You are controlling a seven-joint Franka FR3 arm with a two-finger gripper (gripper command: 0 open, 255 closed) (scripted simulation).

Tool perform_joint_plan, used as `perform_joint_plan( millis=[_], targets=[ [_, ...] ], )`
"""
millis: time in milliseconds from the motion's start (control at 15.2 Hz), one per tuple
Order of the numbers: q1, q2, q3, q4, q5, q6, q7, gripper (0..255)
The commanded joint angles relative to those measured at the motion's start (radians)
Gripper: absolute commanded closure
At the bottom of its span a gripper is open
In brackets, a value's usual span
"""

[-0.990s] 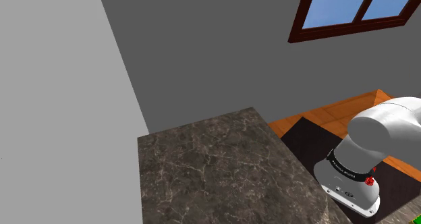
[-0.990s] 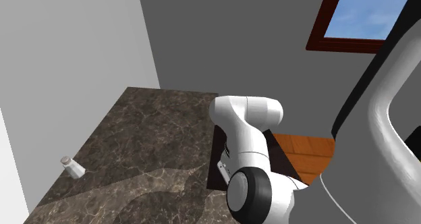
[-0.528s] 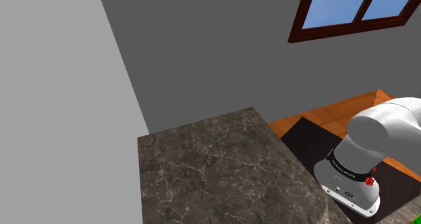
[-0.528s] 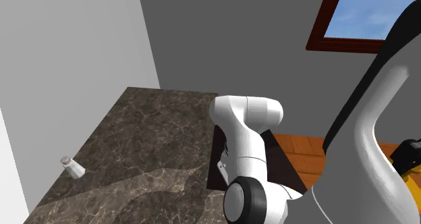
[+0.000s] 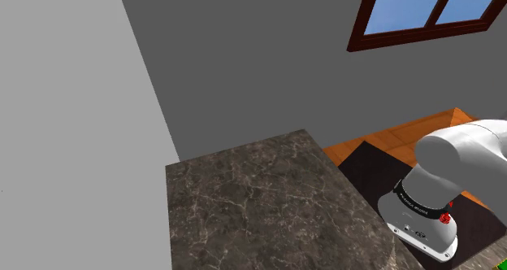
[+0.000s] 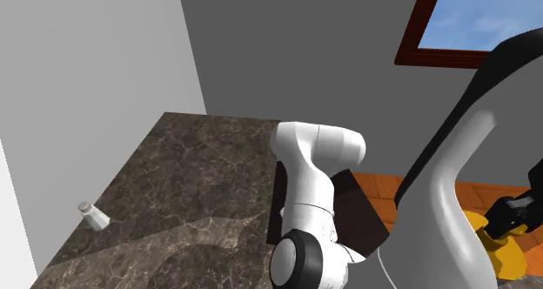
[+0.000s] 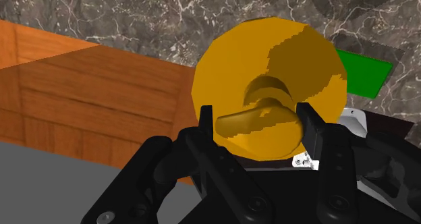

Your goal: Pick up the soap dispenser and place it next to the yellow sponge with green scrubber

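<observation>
**Soap dispenser of rounded orange-yellow form [image 7: 270,61] clasped by black two-finger claw [image 7: 256,118]**

The dispenser is seen from above its pump head, which is clenched between the claw's two fingers [image 7: 206,125]. The bulging body is spread out just beyond the fingertips. Whether its base is resting on anything cannot be told. A flat green slab [image 7: 364,73], judged to be the scrubber face of the sponge, is laid on the dark veined marble countertop [image 7: 169,13] just past the dispenser, off toward one finger's side.

For the carry to be done well, the grip should be held firm on the narrow pump and the body kept upright so that it is not swung. The dispenser should be lowered onto bare marble beside the green slab rather than upon it, and released only once the base is seated.

Orange-brown wooden floor [image 7: 81,88] is shown beyond the claw on the other finger's side, so the counter's edge is to be minded. A small white shaker-like object [image 6: 91,215] is set well apart from the claw on the counter. No obstacle is made out between dispenser and slab.
</observation>
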Motion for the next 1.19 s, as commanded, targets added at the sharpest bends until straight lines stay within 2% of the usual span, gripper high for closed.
perform_joint_plan(
  millis=[0,528,1122],
  targets=[
    [-0.049,-0.002,-0.038,-0.034,0.002,0.043,-0.019,255],
    [-0.208,-0.002,-0.17,-0.147,-0.008,0.185,-0.083,255],
    [-0.349,-0.002,-0.303,-0.255,-0.047,0.315,-0.137,255]
  ],
)
